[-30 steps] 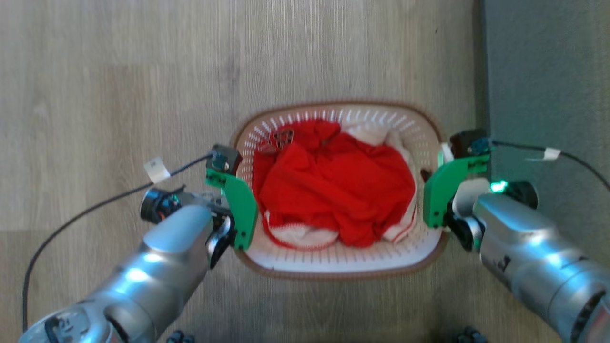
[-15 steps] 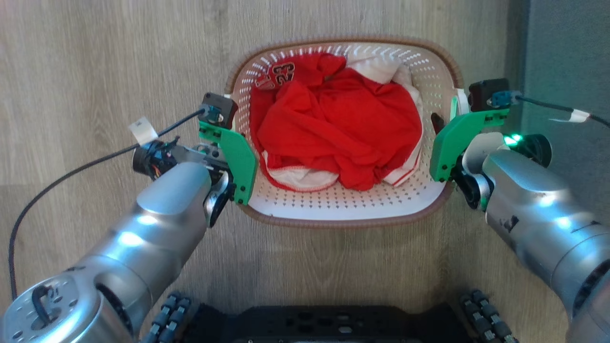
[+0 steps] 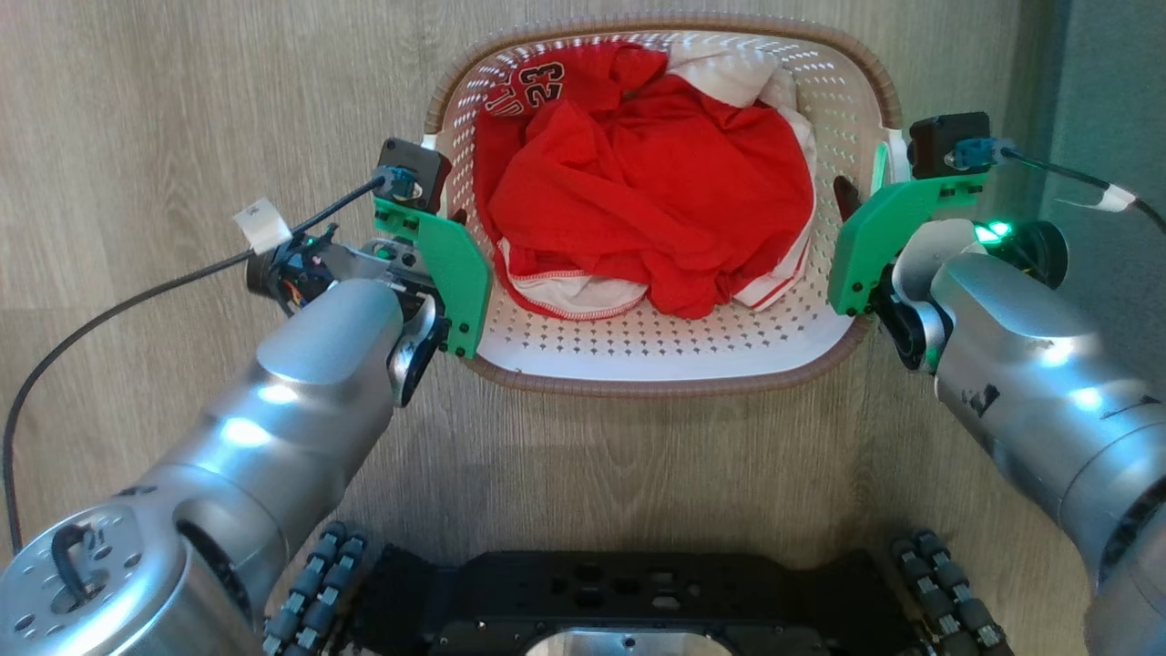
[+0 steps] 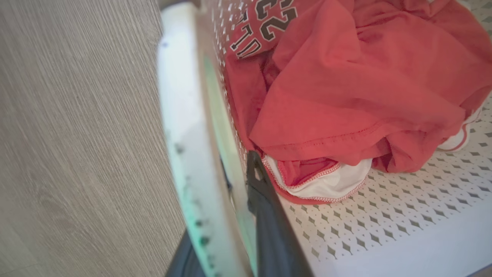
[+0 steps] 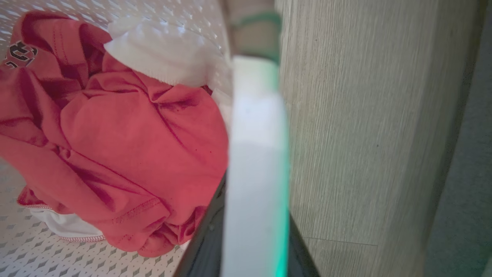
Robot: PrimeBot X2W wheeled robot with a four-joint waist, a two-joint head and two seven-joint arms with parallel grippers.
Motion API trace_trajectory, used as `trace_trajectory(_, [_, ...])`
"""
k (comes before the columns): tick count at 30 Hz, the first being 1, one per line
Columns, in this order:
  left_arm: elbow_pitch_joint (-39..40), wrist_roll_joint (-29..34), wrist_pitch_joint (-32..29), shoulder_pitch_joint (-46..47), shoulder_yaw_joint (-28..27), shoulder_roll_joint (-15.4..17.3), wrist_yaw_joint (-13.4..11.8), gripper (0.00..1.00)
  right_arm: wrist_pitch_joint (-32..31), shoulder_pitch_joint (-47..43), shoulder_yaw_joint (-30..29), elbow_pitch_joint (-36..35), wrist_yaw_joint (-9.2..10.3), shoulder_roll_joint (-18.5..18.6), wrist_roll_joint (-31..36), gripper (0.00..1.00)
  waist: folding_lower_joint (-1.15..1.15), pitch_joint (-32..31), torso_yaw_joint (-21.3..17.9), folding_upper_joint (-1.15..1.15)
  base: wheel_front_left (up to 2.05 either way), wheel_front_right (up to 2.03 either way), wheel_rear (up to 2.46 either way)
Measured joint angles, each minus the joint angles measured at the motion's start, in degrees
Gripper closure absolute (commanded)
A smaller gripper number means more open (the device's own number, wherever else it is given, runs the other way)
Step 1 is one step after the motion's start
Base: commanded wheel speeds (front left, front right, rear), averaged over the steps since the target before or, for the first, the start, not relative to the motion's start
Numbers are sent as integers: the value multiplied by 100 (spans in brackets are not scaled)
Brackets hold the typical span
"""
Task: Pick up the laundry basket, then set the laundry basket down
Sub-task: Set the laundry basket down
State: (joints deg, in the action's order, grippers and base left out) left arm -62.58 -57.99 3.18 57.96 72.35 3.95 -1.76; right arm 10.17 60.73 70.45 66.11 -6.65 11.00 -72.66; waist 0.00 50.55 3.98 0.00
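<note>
We hold the laundry basket [image 3: 665,387], in the upper middle of the head view, by its white side handles [image 4: 180,115], left gripper [image 4: 234,181] and right gripper [image 5: 255,204] each pinched narrow across one. If one side moves ahead of the other, the basket could tilt, a smooth handle slip free, and the red clothes [image 3: 647,200] spill.
</note>
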Motion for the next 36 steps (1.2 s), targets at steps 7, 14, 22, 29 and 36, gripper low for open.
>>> trace_trajectory(7, [4,0,0,79,9,0,-18,100,0,16,9,14,0,0,-2,100,0,127,23,0,0,0,0])
trace_trajectory(14, [29,-21,165,86,105,-16,-225,0,-87,45,62,79,-1,-11,-55,0,0,198,44,0,0,0,0])
trace_trajectory(22, [63,-108,34,109,121,-127,-339,0,-100,129,141,105,-26,-158,-51,0,0,175,71,0,0,0,0])
trace_trajectory(29, [60,-108,-2,103,125,-134,-390,0,-131,125,163,204,-26,-178,-51,0,0,51,92,0,0,0,0])
trace_trajectory(36, [-97,-99,67,17,126,-138,-483,0,-464,-16,174,413,-27,-363,-60,0,0,-301,62,0,0,0,0])
